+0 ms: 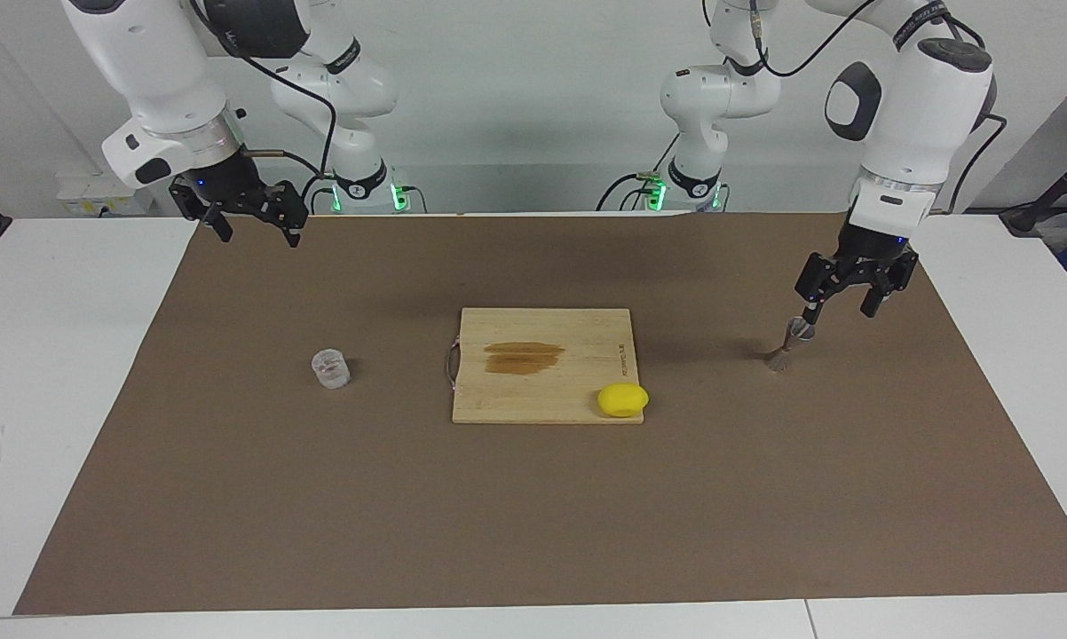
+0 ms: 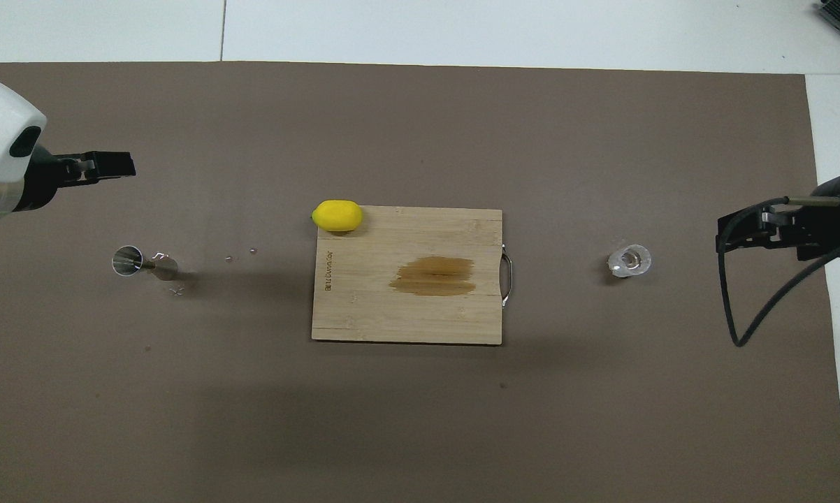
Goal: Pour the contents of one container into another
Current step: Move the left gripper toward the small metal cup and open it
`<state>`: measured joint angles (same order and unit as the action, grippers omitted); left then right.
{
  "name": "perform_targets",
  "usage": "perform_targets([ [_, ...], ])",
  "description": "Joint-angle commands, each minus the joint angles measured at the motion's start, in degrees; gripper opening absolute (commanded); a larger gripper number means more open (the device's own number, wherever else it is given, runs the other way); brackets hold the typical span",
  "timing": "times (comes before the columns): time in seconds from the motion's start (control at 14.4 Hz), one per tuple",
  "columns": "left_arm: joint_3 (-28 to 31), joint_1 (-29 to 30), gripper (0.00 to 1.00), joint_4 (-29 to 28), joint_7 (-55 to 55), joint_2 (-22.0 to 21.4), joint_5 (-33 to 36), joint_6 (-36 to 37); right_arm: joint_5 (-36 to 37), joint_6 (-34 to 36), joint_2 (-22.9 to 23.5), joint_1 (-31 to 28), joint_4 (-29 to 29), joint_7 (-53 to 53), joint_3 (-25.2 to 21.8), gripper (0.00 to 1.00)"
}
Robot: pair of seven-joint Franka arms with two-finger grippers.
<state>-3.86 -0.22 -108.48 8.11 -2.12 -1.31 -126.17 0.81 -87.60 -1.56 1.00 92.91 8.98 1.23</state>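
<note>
My right jaws are hanging wide open and empty over the right side of the brown mat [image 1: 232, 497], about midway along it. They are waiting there, which is keeping the middle free. The glass cup [image 1: 330, 368] is standing upright toward that end of the bench [image 1: 54, 373], with bare mat all round it, so I am judging it reachable from any side. The cutting board [image 1: 542, 377] is lying mid-bench. The lemon [image 1: 622, 399] is sitting on a board corner away from me, well apart from both vessels. The jigger [image 1: 786, 346] is standing upright toward my left arm's end. My left jaws are hovering high up and off to one side of it, spread wide and holding nothing. Both tips are well clear of its rim.
</note>
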Motion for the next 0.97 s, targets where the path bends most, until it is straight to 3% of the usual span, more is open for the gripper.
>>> perform_targets([
  [0.0,-0.1,0.0,1.00,-3.0,-0.4,-1.1,0.4,-3.2,0.4,0.3,-0.4,-0.6,0.0,-1.1,0.4,1.00],
  [0.35,-0.4,-1.3,1.00,-3.4,0.2,-1.8,0.4,1.2,0.4,0.3,-0.4,-0.6,0.0,-1.1,0.4,1.00],
  [0.56,-0.4,-0.7,1.00,-1.2,-0.5,-1.6,0.4,8.3,0.4,0.3,-0.4,-0.6,0.0,-1.1,0.4,1.00],
  [0.9,-0.7,-4.4,1.00,-0.9,-0.8,-1.1,-0.6,12.2,0.4,0.3,-0.4,-0.6,0.0,-1.1,0.4,1.00],
])
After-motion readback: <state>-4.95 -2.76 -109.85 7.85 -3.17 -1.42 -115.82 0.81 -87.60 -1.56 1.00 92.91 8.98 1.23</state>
